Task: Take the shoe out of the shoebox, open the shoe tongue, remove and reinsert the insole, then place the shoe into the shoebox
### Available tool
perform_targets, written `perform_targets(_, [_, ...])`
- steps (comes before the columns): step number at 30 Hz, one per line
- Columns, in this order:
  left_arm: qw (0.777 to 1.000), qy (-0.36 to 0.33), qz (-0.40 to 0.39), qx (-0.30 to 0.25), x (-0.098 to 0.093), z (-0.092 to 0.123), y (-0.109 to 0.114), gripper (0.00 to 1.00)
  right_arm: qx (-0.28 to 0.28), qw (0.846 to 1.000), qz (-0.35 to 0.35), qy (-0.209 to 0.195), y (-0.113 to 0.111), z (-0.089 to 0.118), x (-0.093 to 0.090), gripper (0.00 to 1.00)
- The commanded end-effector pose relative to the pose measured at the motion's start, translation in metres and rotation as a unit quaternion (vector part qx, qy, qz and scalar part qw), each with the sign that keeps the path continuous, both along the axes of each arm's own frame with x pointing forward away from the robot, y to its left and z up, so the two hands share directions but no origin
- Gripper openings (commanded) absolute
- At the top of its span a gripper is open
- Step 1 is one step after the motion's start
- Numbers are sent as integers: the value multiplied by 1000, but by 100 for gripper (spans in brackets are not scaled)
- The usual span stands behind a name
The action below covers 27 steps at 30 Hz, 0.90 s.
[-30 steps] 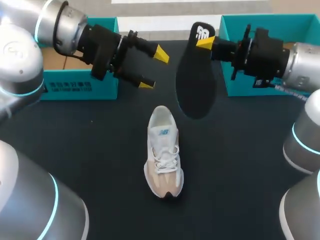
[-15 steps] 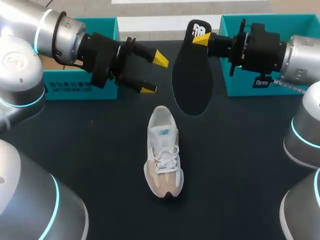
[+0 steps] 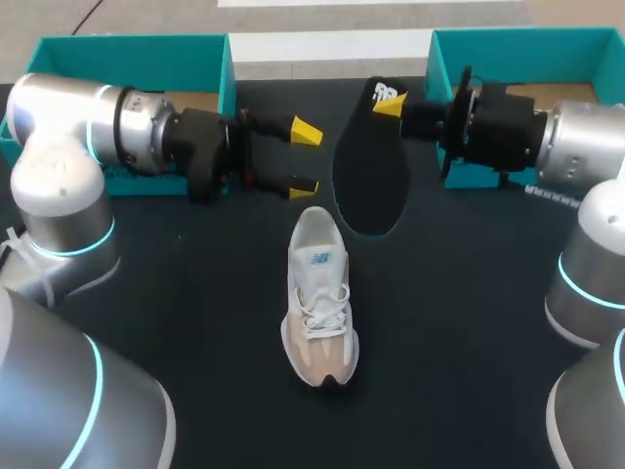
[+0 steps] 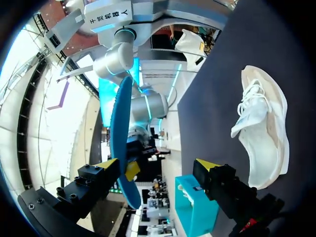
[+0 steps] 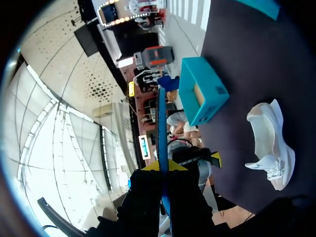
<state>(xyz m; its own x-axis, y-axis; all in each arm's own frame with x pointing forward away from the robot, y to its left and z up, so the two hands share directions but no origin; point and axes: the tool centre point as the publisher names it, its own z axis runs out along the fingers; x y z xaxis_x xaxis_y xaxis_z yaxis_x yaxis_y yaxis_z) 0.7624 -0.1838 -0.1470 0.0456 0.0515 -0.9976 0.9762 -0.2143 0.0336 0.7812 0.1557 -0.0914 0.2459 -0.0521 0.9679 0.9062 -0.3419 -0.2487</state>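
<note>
A white and beige sneaker (image 3: 317, 298) lies on the dark table, toe toward the near edge. Above and beyond its heel hangs the black insole (image 3: 369, 176), blue underneath. My right gripper (image 3: 391, 106) is shut on the insole's heel end, and the insole's toe end points down at the shoe's opening. In the right wrist view the insole (image 5: 162, 123) shows edge-on between my right gripper's (image 5: 161, 168) fingers. My left gripper (image 3: 305, 157) stands open just left of the insole, holding nothing. The left wrist view shows the insole (image 4: 121, 138) just ahead of that gripper (image 4: 158, 165), with the sneaker (image 4: 264, 133) off to the side.
One teal shoebox (image 3: 127, 59) stands open at the back left behind my left arm. Another teal box (image 3: 518, 49) is at the back right behind my right arm. Bare dark table surrounds the sneaker on both sides and in front.
My left gripper has come down and levelled off, closer to the insole and the shoe's heel. The right gripper has lowered the insole slightly.
</note>
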Motion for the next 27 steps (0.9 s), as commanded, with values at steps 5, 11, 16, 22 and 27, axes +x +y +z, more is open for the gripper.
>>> perform_targets(5, [1000, -4, 9, -5, -11, 10, 4, 100, -1, 1000, 14, 26, 26, -20, 19, 0])
perform_targets(11, [1000, 7, 5, -22, -15, 15, 2, 100, -4, 999, 18, 34, 33, -27, 27, 0])
perform_targets(16, [999, 16, 6, -34, -18, 17, -7, 100, -8, 999, 0, 41, 34, -32, 31, 0])
perform_targets(22, [998, 30, 14, -45, -16, 17, -18, 75, -8, 999, -5, 43, 39, -36, 32, 0])
perform_targets(27, [998, 23, 29, -51, -11, 15, -25, 42, -7, 999, -4, 43, 45, -37, 32, 0])
